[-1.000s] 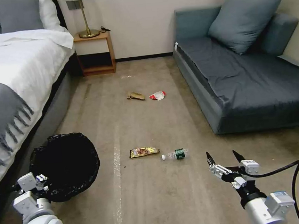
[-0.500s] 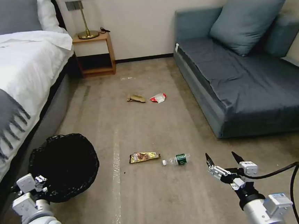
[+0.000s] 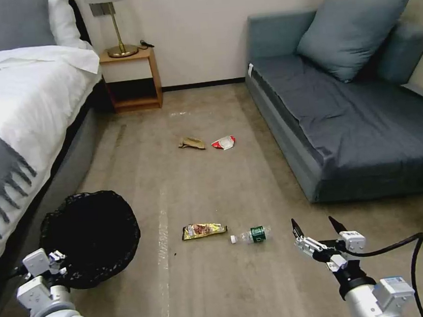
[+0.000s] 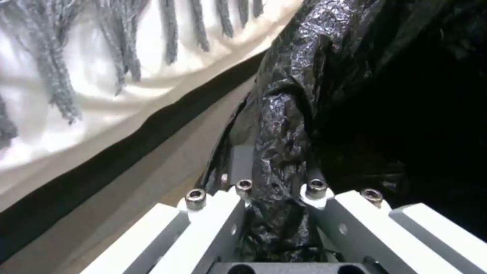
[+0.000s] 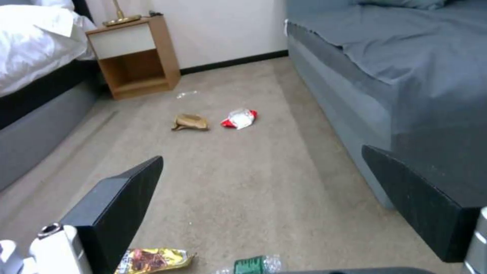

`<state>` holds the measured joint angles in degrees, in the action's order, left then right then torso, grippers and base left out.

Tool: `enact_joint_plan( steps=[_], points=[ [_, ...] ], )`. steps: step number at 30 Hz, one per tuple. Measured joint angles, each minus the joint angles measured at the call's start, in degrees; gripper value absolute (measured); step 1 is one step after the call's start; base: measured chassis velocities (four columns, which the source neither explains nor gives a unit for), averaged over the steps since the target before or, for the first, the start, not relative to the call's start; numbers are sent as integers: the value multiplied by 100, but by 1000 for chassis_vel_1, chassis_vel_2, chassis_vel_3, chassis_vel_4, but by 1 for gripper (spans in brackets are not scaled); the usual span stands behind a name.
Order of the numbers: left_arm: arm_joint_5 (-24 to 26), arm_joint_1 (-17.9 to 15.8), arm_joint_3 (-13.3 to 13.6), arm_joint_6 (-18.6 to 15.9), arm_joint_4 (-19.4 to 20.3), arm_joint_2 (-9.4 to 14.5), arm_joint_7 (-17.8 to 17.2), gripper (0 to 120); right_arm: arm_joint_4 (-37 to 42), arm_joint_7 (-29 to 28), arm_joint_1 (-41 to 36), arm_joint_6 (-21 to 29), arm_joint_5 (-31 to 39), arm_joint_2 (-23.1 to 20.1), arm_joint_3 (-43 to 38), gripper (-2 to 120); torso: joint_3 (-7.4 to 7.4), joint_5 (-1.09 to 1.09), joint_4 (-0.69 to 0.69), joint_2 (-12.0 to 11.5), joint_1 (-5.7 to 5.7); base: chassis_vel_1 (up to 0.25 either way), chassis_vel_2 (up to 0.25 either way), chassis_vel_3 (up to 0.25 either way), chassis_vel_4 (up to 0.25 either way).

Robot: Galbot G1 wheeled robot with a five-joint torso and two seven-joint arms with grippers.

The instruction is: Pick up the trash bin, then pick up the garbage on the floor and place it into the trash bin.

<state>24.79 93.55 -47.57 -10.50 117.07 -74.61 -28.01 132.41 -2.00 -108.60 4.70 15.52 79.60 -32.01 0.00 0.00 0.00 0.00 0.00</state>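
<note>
2 arms low: left gripper (image 3: 52, 261) clamps trash bin (image 3: 92, 235), right gripper (image 3: 315, 228) spread.

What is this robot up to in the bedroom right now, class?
The left gripper is clamped on the rim of the black-lined trash bin beside the bed. The right gripper hangs open above the carpet near the clear bottle and snack wrapper. A paper wad and red-and-white wrapper lie farther off. No litter is picked up yet.
</note>
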Motion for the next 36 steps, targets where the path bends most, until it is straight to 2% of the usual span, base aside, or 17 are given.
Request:
enact_joint_plan(
  steps=[36],
  points=[
    [-115, 52, 74, 219, -178, -129, 19, 3, -461, 41, 79, -70, -180, -35, 54, 100, 0, 0, 0, 0, 0, -73, 72, 69, -72]
  ],
)
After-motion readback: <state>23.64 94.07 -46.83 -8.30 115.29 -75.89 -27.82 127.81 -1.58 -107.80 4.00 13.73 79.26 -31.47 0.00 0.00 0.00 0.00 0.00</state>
